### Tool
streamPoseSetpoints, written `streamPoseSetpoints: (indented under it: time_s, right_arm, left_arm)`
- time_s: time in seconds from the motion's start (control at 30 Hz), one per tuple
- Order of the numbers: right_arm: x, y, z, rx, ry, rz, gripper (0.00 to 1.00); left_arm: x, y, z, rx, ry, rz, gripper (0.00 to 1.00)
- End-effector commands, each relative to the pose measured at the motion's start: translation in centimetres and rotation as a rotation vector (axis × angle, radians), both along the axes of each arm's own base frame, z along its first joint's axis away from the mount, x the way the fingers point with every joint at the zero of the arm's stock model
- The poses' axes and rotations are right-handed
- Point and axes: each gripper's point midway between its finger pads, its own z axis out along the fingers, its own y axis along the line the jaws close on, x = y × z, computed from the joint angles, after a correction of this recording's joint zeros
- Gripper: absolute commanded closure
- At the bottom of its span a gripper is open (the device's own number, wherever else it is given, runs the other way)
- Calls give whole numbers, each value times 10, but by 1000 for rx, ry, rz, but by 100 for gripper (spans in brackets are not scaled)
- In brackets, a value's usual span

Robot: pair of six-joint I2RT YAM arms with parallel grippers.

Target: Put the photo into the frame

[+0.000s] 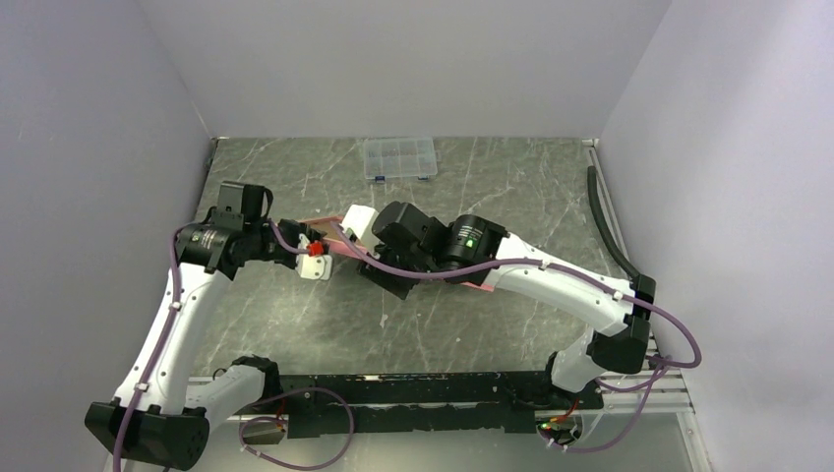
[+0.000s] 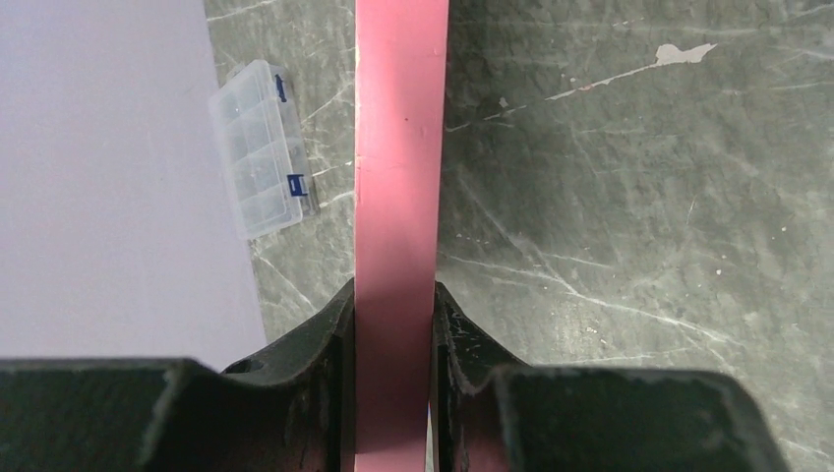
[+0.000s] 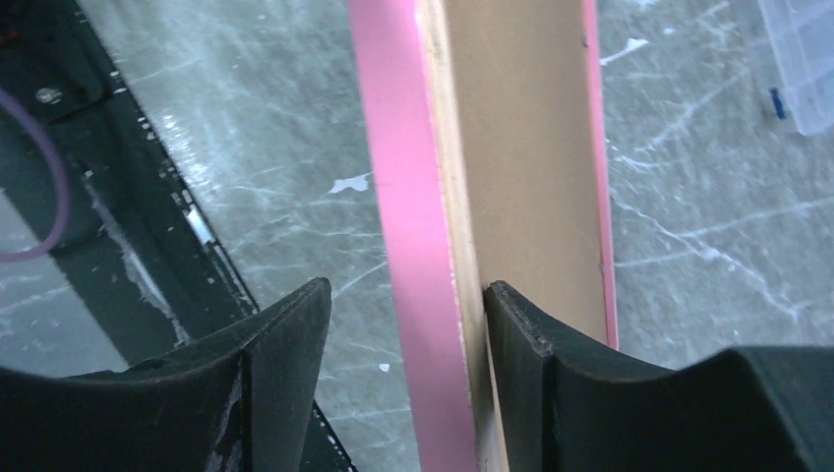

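The frame (image 1: 479, 287) is held off the table between the two arms, mostly hidden under the right arm in the top view. My left gripper (image 2: 393, 324) is shut on its pink edge (image 2: 398, 147), both fingers pressed against it. My right gripper (image 3: 408, 305) stands open around another side of the frame (image 3: 511, 147), which shows a pink rim and a brown back. One of its fingers (image 3: 521, 334) lies against the brown back, while the other (image 3: 285, 344) stands apart from the pink rim. The photo is out of view.
A small clear compartment box (image 1: 399, 157) lies at the back of the grey marble table (image 1: 511, 197). A black mounting rail (image 1: 423, 388) runs along the near edge. A black hose (image 1: 605, 221) lies along the right side.
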Motion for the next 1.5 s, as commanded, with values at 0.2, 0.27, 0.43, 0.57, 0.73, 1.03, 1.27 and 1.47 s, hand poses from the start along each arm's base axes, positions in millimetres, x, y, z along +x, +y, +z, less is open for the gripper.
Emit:
streamPoseSetpoints:
  time_s: [0.2,0.27,0.43,0.57,0.73,1.03,1.27,1.47]
  right_arm:
    - [34,9,57,103,-154,-107,74]
    - [35,13,70,143,-156,-112,77]
    - [34,22,91,218,-131,-105,81]
    - [44,23,102,278,-72,-132,86]
    - [87,3,109,384,66,-247,86]
    - [166,-94,32,468,438,-605,89]
    - [162,-167,-12,568,462,-844,89]
    - [132,-195,-65,678,482,-977,90]
  left_arm:
    - [-9,-15,40,-212,113,101,59]
    - [-8,-14,44,-223,110,120,50]
    - [-7,-13,58,-264,84,163,32]
    - [-2,-11,79,-313,70,221,5]
    - [16,-3,101,-398,129,360,5]
    - [47,35,103,-535,447,610,5]
    - [53,48,73,-523,546,700,5]
    - [53,53,38,-478,634,749,5]
